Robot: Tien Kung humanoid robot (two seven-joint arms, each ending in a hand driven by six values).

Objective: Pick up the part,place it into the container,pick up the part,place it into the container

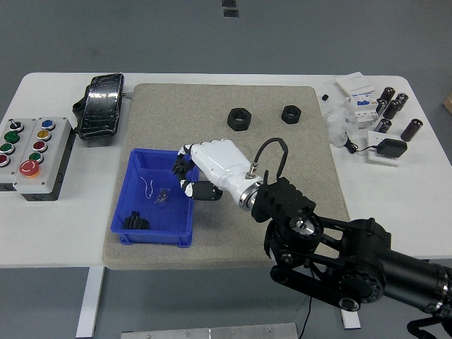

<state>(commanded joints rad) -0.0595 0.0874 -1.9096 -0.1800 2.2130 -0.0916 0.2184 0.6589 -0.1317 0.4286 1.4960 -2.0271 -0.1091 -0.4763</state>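
Observation:
My right hand (192, 176) is white with black joints and hangs over the right wall of the blue container (185, 233). Its fingers are curled around what looks like a small black part (205, 191), mostly hidden by the fingers. A black toothed part (137, 222) lies in the container's near left corner, with some small bits (162, 194) in the middle. Two black hex nuts, a larger one (239, 119) and a smaller one (290, 114), lie on the far part of the grey mat (282, 155). The left arm is out of view.
A button box (32, 152) stands at the table's left edge and a black wrapped pad (102, 106) behind it. Several dark cylinders (392, 106), a white device (360, 99) and a black adapter (390, 148) lie at the back right.

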